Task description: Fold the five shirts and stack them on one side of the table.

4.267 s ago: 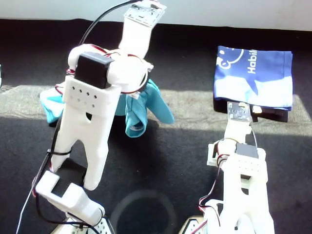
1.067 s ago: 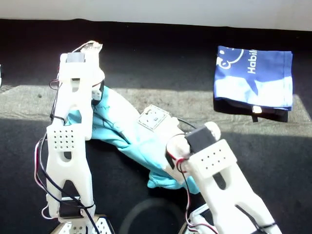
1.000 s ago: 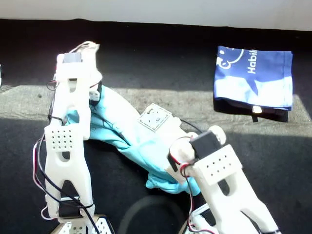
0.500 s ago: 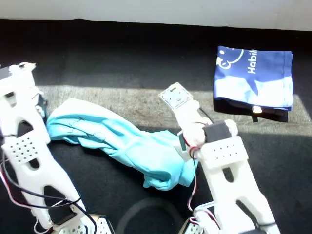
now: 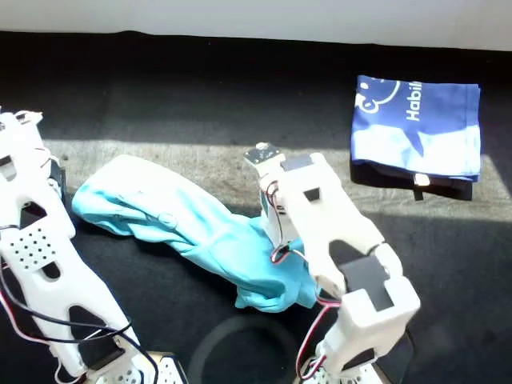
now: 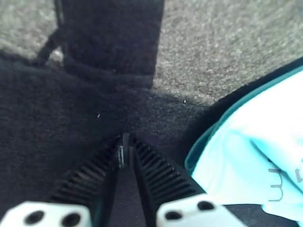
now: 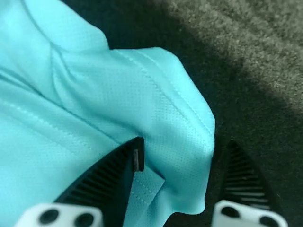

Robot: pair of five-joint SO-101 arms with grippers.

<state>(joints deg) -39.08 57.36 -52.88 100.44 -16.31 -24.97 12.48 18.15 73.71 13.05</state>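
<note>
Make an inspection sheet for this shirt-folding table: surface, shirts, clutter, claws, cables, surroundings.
Surface: dark cloth with a sunlit band across it.
Job's things: teal shirt crumpled and unfolded mid-table; folded blue shirt stacked on a dark folded garment at the far right.
Clutter: nothing seen.
Grippers: left claw shut on nothing, over bare cloth beside the teal shirt; right claw open, with an edge of the teal shirt between its fingers.
Cables: red and black wires run along both arms, the right arm's looping over the teal shirt.
Surroundings: white strip along the far edge.
</note>
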